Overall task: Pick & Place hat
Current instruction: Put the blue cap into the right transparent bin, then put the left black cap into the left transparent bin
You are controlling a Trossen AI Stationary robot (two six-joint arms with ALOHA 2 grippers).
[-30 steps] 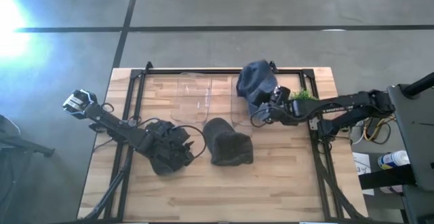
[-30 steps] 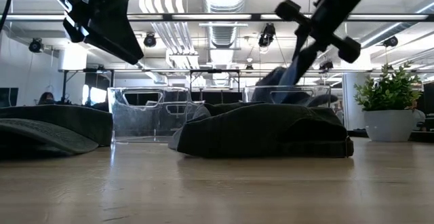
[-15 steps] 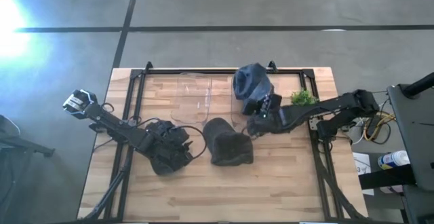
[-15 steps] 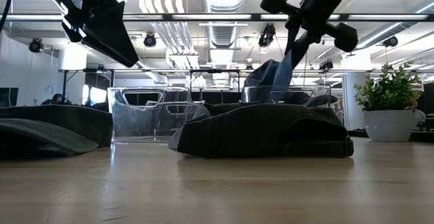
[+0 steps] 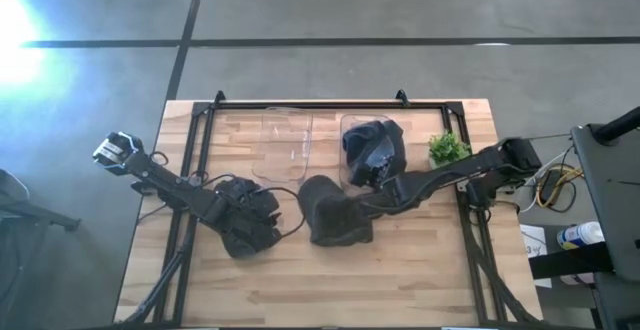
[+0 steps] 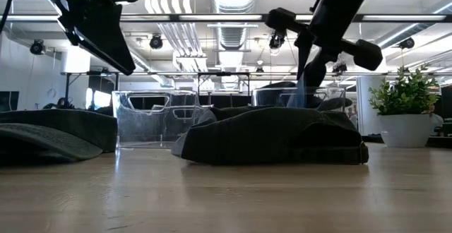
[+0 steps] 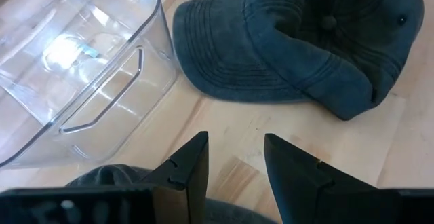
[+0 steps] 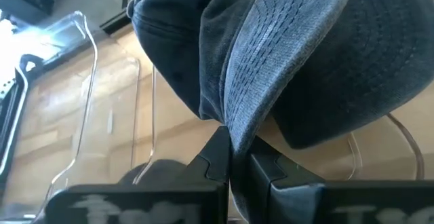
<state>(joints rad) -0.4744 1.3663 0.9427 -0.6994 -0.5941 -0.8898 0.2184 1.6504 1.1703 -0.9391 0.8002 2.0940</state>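
A blue-grey cap (image 5: pixel 372 145) hangs in my right gripper (image 5: pixel 377 175), low inside the right-hand clear bin (image 5: pixel 348 122); in the low view the cap (image 6: pixel 286 90) shows behind the bin wall under the gripper (image 6: pixel 308 78). A dark green cap (image 5: pixel 335 210) lies crown-up on the table's middle. Another dark cap (image 5: pixel 245 228) lies at the left, under my open left gripper (image 7: pixel 234 159), which hovers above it (image 6: pixel 92 21). An empty clear bin (image 5: pixel 285 145) stands left of the first. My right gripper pinches the blue-grey cap's stitched brim (image 8: pixel 247 115) between its two shut fingers (image 8: pixel 217 153), at the brim's edge. The fingers come slanting down from the table's right. The crown hangs beyond and beside the fingers inside the bin; whether it rests on the bin floor I cannot tell.
A small potted plant (image 5: pixel 447 148) stands by the right arm near the table's right edge. A black frame (image 5: pixel 300 102) runs round the table top. The near half of the wooden table (image 5: pixel 330 280) is bare. Cables trail by the left arm.
My right gripper has moved toward the table's left and near edge and gone down, still shut. The blue-grey cap has come from above the bin's far rim down into the right clear bin.
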